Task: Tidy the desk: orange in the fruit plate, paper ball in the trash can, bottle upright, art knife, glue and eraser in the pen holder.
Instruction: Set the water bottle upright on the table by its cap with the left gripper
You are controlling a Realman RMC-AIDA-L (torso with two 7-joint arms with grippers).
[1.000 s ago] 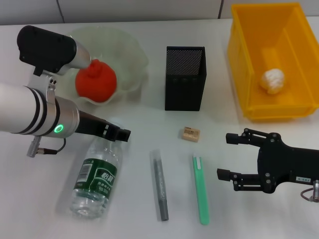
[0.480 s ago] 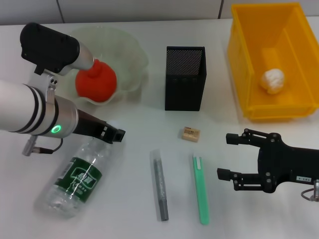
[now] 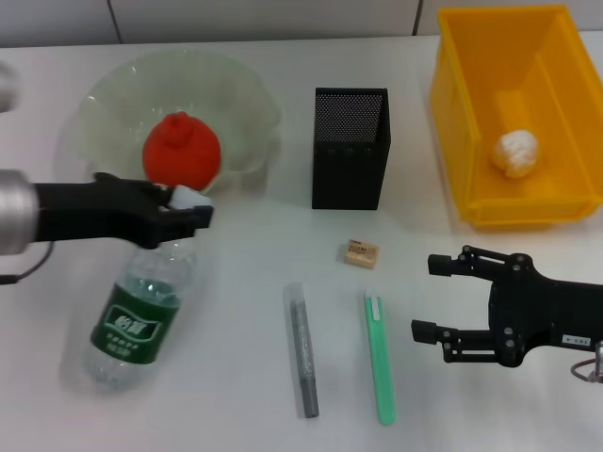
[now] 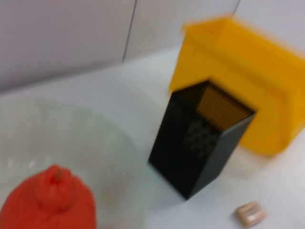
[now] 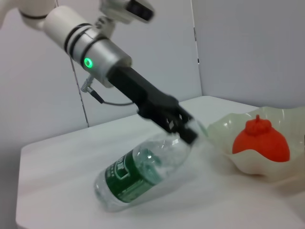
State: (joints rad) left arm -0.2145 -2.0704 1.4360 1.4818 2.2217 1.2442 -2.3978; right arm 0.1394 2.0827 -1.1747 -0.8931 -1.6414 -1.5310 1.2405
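**Bottle slightly raised, held at the neck; tilt to be completed**

Nearest the robot, on the table (image 3: 245, 395): grey art knife (image 3: 301, 350) and green glue stick (image 3: 379, 357), both lying flat, long axes running near-to-far, side by side but apart; eraser (image 3: 360, 252) just beyond them; none yet in the pen holder (image 3: 350, 148).

Right gripper (image 3: 435, 297) hovers beside the glue stick, fingers spread wide, holding nothing; idle.

Bottle (image 3: 137, 315): base resting on the table near the robot, cap end lifted and pointing away, toward the fruit plate (image 3: 247, 104); long axis tilted, but closer to lying than standing in the right wrist view. Left gripper (image 3: 179, 209) has its fingers closed on the neck just under the cap.

Step in hand, as judged: stand the bottle upright. To do well: pivot about the base edge; carry the neck in an arc up and back over the base rather than pushing it forward, or the base may skid; keep clear of the plate rim, which is close; release only once the base sits flat.

Farther: orange (image 3: 182, 153) already in the plate; paper ball (image 3: 513, 153) already in the yellow trash can (image 3: 452, 113).
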